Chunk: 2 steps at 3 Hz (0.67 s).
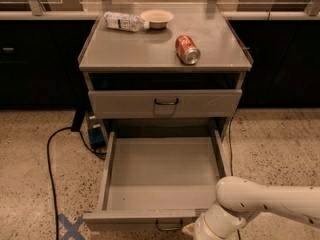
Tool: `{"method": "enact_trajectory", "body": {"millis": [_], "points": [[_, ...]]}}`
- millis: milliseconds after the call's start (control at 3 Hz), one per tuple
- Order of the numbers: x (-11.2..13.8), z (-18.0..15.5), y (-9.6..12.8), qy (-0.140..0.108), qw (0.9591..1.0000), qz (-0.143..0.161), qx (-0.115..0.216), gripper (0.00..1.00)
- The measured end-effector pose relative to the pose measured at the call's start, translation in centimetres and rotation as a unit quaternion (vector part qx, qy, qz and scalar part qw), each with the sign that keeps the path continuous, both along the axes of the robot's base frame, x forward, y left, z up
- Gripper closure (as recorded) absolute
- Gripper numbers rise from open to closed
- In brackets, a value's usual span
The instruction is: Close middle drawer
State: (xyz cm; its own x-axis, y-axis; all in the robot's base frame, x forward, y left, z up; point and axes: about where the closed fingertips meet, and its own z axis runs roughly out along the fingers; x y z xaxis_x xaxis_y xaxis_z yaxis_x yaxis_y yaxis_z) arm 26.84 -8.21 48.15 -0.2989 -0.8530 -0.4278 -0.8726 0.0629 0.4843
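The middle drawer point(160, 174) stands pulled far out of the grey cabinet point(165, 49), and it is empty inside. Its low front panel point(135, 218) is at the bottom of the view, with the small dark loop handle point(169, 227) just below it. My white arm point(270, 199) reaches in from the lower right. My gripper point(192, 230) is at the bottom edge, just right of the handle and against the drawer front, mostly cut off by the frame. The top drawer point(165, 103) above is nearly shut.
A red soda can point(187, 49) lies on the cabinet top, with a plastic bottle point(122, 21) and a small bowl point(156, 18) at the back. A black cable point(50, 159) and a blue box point(95, 134) lie on the floor to the left. Dark counters stand behind.
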Motion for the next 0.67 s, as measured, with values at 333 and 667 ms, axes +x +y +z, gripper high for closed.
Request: {"method": "enact_trajectory", "body": {"millis": [333,667], "points": [[3.34,-3.21,0.82,0.01,0.9999,-0.003,-0.003,0.0],[3.34,-3.21,0.82,0.01,0.9999,-0.003,-0.003,0.0]]}}
